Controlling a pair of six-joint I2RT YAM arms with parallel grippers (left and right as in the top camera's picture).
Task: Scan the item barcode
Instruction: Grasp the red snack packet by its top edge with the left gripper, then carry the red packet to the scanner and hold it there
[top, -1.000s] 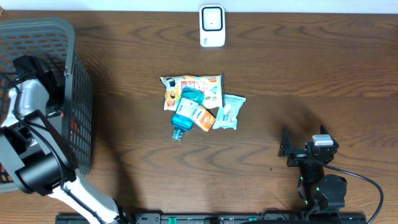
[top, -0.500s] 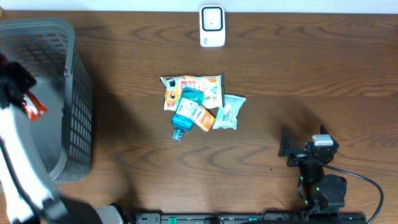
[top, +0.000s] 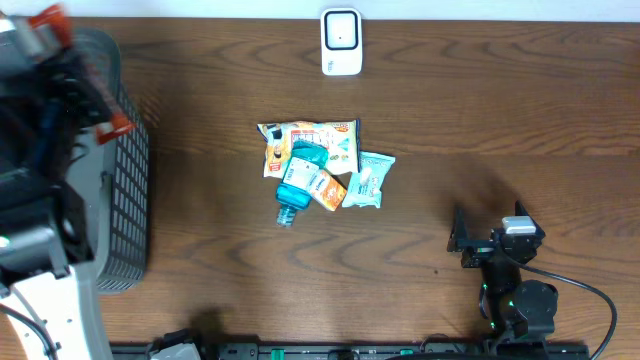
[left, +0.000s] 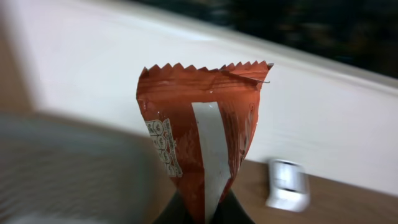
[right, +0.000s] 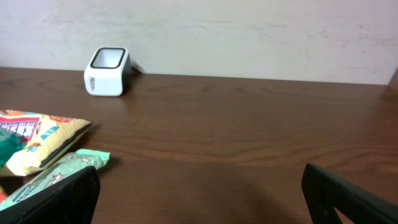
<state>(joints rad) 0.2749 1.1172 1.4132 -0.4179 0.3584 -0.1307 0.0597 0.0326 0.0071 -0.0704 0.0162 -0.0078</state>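
Left wrist view recorded the left gripper (left: 200, 211) clenched on the middle of an orange-red packet (left: 199, 137), held upright with its serrated edge on top and a white strip down its face, the white scanner (left: 286, 185) blurred low at right behind it. Overhead view listed that arm above the grey basket (top: 128, 200) at the table's (top: 500, 120) left edge, the scanner at the far edge, and a central heap: snack bag (top: 312, 133), blue bottle (top: 296, 182), mint-green pouch (top: 368, 180). Right gripper (right: 200, 177) rested near the front right, fingers spread wide, grasping nothing.
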